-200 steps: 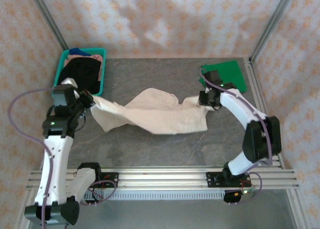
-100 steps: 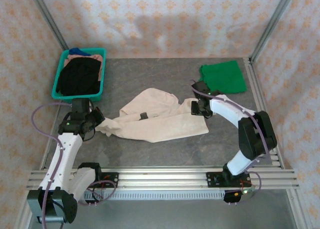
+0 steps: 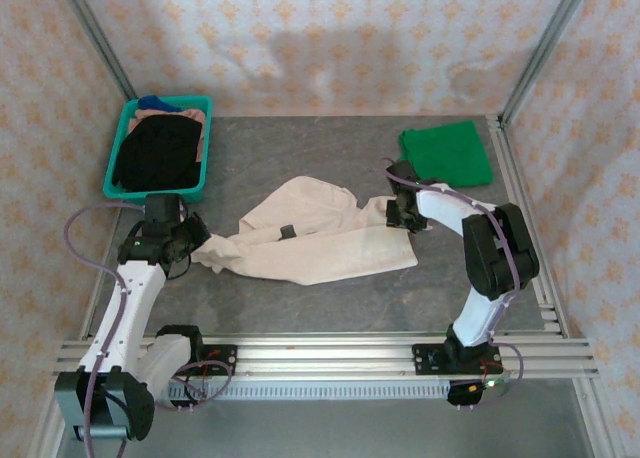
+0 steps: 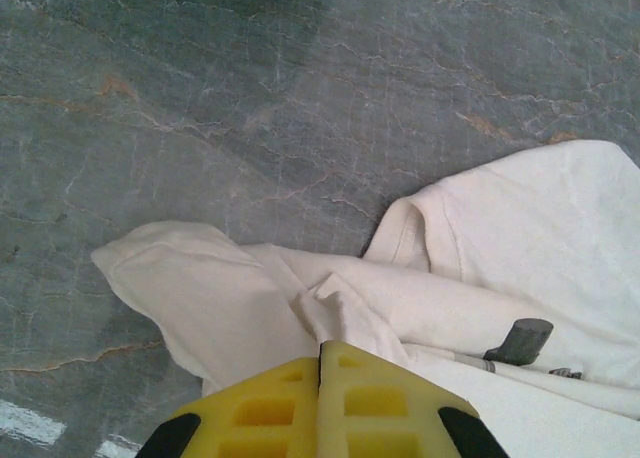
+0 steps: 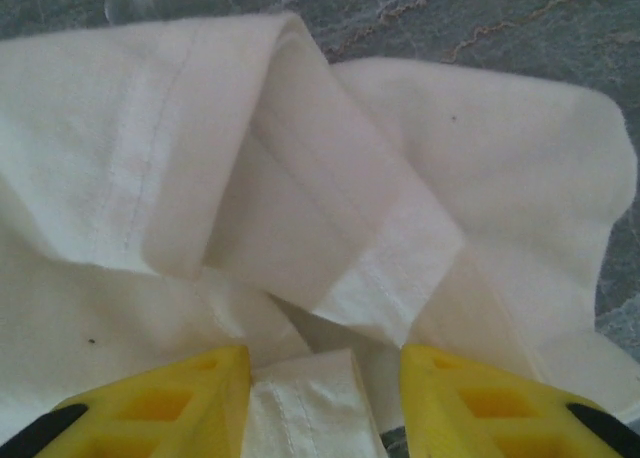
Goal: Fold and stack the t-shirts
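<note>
- Cream shirt [image 3: 320, 236] lies crumpled, partly spread, mid-worktop [image 3: 300, 158]; small black print [image 3: 287, 232] faces up.
- Left end effector [image 3: 196, 240] sits at the shirt's left end. Its fingers [image 4: 385, 398] are pressed together, and a fold of cream cloth seems pinched at the tips, though the contact itself is hidden.
- Right end effector [image 3: 401, 216] sits at the shirt's right end. Its fingers are wide apart with a hemmed strip lying loose between them.
- Green shirt [image 3: 447, 153] lies flat at the far right corner, apart from the cream one.
- Teal basket [image 3: 118, 156] sits far left, with dark clothes [image 3: 160, 153] inside.
</note>
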You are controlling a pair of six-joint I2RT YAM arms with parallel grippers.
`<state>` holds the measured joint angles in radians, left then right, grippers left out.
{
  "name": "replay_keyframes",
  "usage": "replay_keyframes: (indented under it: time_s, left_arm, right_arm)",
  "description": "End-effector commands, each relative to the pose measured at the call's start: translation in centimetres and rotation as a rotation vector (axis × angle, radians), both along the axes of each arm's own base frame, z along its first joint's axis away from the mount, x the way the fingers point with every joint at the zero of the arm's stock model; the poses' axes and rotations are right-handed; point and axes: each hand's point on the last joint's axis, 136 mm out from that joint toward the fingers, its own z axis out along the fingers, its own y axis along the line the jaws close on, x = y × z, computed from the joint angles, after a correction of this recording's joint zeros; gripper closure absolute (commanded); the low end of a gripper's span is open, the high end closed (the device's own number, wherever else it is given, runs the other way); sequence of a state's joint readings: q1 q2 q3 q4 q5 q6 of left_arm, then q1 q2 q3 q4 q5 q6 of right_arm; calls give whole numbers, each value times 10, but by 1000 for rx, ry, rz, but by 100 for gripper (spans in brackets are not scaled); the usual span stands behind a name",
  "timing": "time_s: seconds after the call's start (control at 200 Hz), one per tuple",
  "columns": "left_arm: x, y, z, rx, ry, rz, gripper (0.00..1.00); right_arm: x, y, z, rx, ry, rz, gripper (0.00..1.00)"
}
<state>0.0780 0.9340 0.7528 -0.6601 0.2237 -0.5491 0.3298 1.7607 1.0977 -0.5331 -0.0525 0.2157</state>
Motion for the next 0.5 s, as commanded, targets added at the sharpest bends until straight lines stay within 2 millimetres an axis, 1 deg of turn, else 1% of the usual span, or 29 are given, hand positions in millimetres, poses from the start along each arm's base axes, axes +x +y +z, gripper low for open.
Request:
replay_keyframes:
  time_s: [0.0, 0.165, 0.255, 0.325, 0.43, 0.495]
  left_arm:
    - [9, 5, 12, 32, -42, 7, 100]
    - [7, 6, 14, 58, -37, -11, 100]
    - [7, 6, 15, 58, -41, -10, 100]
    - [7, 6, 17, 57, -45, -9, 100]
    - [8, 6, 22, 54, -53, -8, 100]
    - [9, 5, 28, 54, -58, -11, 100]
  right_arm:
    - [1, 3, 1, 30, -20, -6, 66]
    - [-1, 3, 0, 46, -9, -9, 68]
    - [-3, 1, 3, 48, -16, -22, 78]
    - [-5, 0, 12, 55, -37, -26, 88]
    - [-10, -2, 31, 61, -64, -26, 99]
    - [-16, -5, 45, 61, -81, -20, 100]
